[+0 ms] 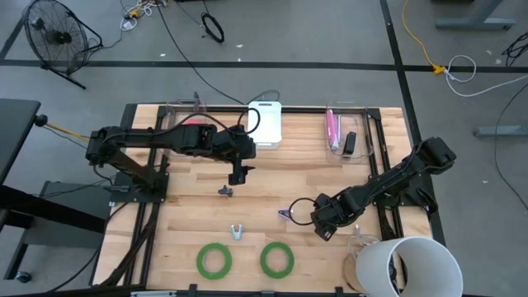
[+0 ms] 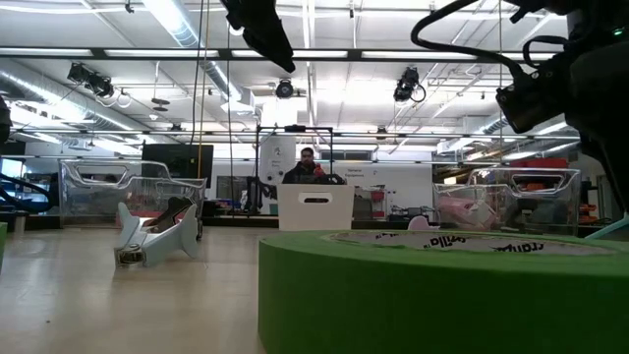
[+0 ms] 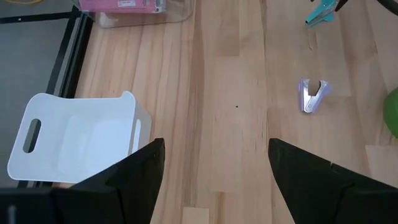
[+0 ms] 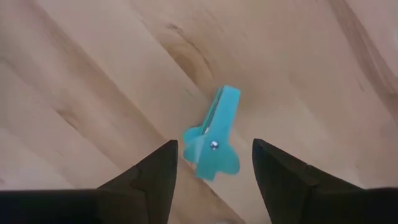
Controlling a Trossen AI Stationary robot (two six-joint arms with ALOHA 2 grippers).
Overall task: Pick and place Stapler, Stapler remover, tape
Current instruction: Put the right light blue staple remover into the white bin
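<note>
Pale wooden planks make up your worktop (image 1: 190,223), seen from straight above with a grey workshop floor around it. Your right gripper (image 1: 318,216) hangs low near the front right, its jaws apart and empty, one on each side of a teal staple remover (image 4: 212,138) that lies flat on the wood between them; the right wrist view shows its long axis running diagonally across the plank grain, wide winged end nearest the camera. From above, that remover shows only as a small bluish shape by the gripper. Your left gripper (image 1: 238,173) hovers over the middle of the worktop, jaws wide and empty. Its wrist view shows a second, lilac staple remover (image 3: 313,95) lying apart on bare wood, and a white bin (image 3: 74,143) beside one finger. Two green tape rolls (image 1: 214,261) lie flat side by side near the front edge, open centres facing up. A clear tray (image 1: 350,136) at the back right holds a pink stapler (image 1: 332,129), its long axis running front to back. Only the low view shows a person (image 2: 308,165) far behind the worktop.
</note>
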